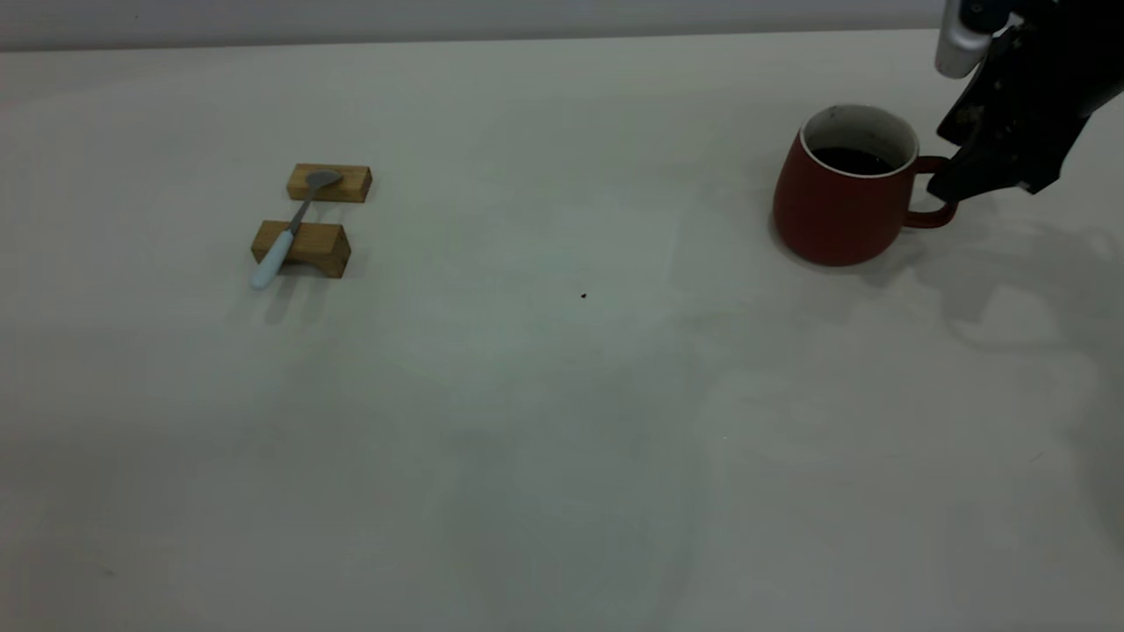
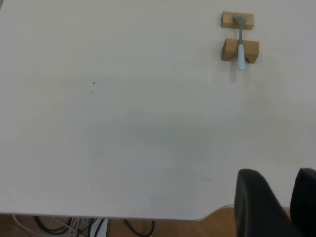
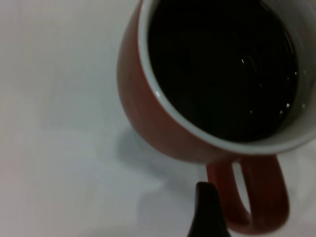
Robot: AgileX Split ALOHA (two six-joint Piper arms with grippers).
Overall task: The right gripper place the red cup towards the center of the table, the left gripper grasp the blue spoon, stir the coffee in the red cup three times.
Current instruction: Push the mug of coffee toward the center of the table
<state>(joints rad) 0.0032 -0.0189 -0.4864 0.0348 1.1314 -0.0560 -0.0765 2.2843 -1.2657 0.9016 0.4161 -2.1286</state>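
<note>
Bare desk (image 1: pixel 527 456) fills the front of the outside view, with only a tiny dark speck (image 1: pixel 583 296) near its middle. Farther back on the right stands the red cup (image 1: pixel 839 206), with dark coffee (image 1: pixel 852 161) inside. Its loop handle (image 1: pixel 933 193) points away from the middle of the desk, straight at the right gripper (image 1: pixel 953 180). That gripper sits just beside the handle, at the cup's outer side. From its own camera, one dark finger (image 3: pixel 207 210) shows right next to the handle, and the fingers are still spread, but I cannot tell if they touch it yet. To grab the cup, I think the fingers must close on that handle, then bring the cup toward the speck.

Far off on the left, the blue spoon (image 1: pixel 285 233) lies across two wooden blocks (image 1: pixel 303 247), its pale handle toward the front and its bowl toward the back. The left gripper (image 2: pixel 279 205) waits well apart from the spoon, near the desk edge, with its fingers spread and holding nothing.
</note>
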